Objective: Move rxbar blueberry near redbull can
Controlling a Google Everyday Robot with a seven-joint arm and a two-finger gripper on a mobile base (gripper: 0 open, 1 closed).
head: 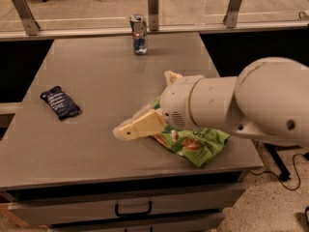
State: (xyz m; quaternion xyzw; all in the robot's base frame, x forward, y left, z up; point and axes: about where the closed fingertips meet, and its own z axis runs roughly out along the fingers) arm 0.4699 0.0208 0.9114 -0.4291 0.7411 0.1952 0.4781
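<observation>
The rxbar blueberry is a dark navy wrapper lying flat near the left edge of the grey table. The redbull can stands upright at the table's far edge, well apart from the bar. My gripper reaches in from the right on a large white arm, its pale fingers pointing left over the table's front middle, above the left end of a green chip bag. It is about a hand-length to the right of the bar and holds nothing that I can see.
A green chip bag lies at the front right of the table, partly hidden under my arm. Metal rail posts and glass stand behind the table. A drawer with a handle sits below the front edge.
</observation>
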